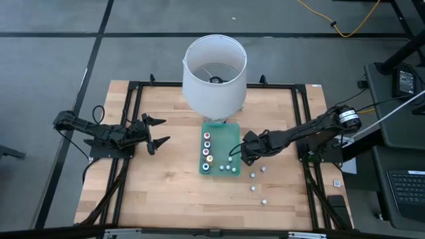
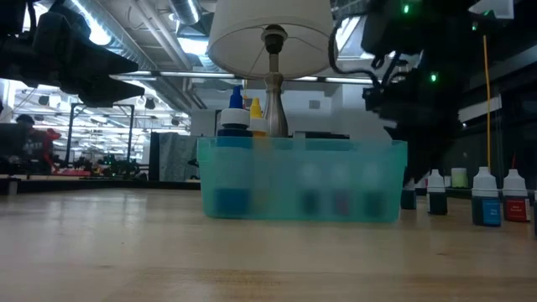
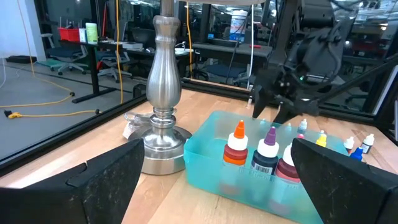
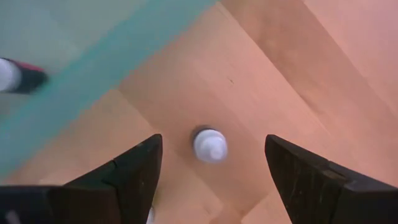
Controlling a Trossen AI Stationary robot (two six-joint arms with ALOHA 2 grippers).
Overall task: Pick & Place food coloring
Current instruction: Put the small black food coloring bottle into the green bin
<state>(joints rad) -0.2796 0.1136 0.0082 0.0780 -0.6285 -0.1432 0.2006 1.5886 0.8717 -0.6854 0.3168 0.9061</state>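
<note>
A teal tray (image 1: 229,136) sits mid-table and holds several small food coloring bottles (image 1: 207,149) standing upright. More bottles (image 1: 253,188) stand loose on the wood to the tray's right. My right gripper (image 4: 212,140) hangs open, pointing steeply down just off the tray's right wall. One white-capped bottle (image 4: 210,145) stands on the table below it, between the fingers and apart from both. My left gripper (image 1: 158,131) waits open at the table's left, level and clear of everything.
A lamp with a white shade (image 1: 214,70) and a metal base (image 3: 163,146) stands just behind the tray. Loose bottles (image 2: 485,200) dot the wood right of the tray. A black frame (image 1: 133,89) borders the tabletop.
</note>
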